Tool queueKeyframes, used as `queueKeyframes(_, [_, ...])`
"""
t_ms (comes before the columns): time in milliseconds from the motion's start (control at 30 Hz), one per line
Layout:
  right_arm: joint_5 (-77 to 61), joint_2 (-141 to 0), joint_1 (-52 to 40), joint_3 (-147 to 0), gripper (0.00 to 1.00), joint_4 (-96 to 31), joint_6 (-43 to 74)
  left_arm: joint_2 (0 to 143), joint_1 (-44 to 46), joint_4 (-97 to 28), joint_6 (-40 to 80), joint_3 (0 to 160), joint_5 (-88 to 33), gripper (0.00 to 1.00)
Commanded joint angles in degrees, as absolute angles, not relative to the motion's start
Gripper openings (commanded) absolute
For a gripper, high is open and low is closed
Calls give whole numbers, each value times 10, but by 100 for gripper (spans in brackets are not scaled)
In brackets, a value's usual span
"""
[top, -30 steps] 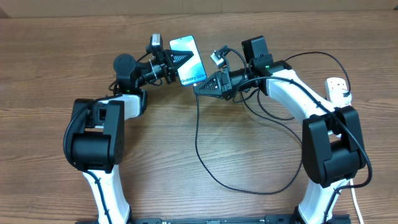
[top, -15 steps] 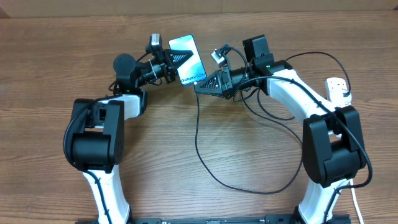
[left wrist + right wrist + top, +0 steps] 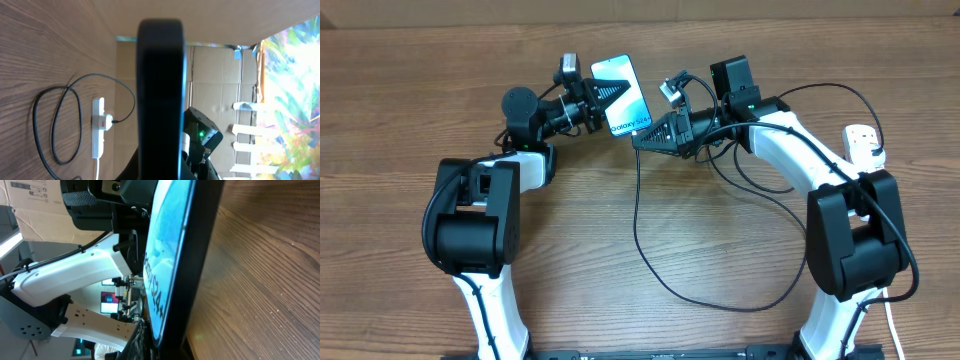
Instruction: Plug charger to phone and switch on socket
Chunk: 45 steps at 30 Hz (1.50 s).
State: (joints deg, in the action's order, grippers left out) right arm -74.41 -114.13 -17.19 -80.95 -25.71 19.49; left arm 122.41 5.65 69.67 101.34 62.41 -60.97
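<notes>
The phone (image 3: 628, 85) is at the far middle of the bench (image 3: 400, 100), between the two end effectors, with its cyan screen showing to the overhead camera. The left end effector (image 3: 608, 97) reaches in from the left and is closed on the phone's left long edge. In the left wrist view the phone is seen edge-on as a dark bar straight ahead.

The right end effector (image 3: 640, 140) comes in from the right and its tip sits just at the phone's near short end, beside the line of text. It is closed on the end of the charger (image 3: 636, 210), whose black cable runs out from under the tip. The connector itself is hidden, so I cannot tell whether it is in the phone's port. In the right wrist view the phone fills the middle, with the screen to the left and the wood grain to the right.

From that tip the cable drops toward the near side of the bench, sweeps right in one wide loop and climbs back behind the right arm.

The socket (image 3: 861, 143) lies at the far right, well apart from the phone and partly covered by the right arm. In the left wrist view a black lead meets its side at the red switch mark.

Count: one phone, one charger, one socket, two end effectors.
</notes>
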Motion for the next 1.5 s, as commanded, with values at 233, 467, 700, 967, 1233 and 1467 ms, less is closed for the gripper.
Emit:
queueKeyframes(233, [-736,-1140,-168,-810,4,-253,208,1225,65,720,976,640,-655,4])
queueKeyframes(467, [-747,-1140,-168,-810,4,-253,209,1225,65,720,951,640,-700,4])
queueKeyframes(700, [-747,-1140,-168,-810,4,-258,208,1225,65,720,952,641,-737,4])
queueKeyframes(967, [-747,-1140,-169,-810,4,-260,208,1225,66,720,965,641,-763,4])
queueKeyframes(1233, [-726,-1140,-178,-810,4,-258,206,1225,76,720,982,641,-762,5])
queueKeyframes(1467, [-731,-1140,-178,-810,4,-255,205,1225,76,720,996,641,-745,4])
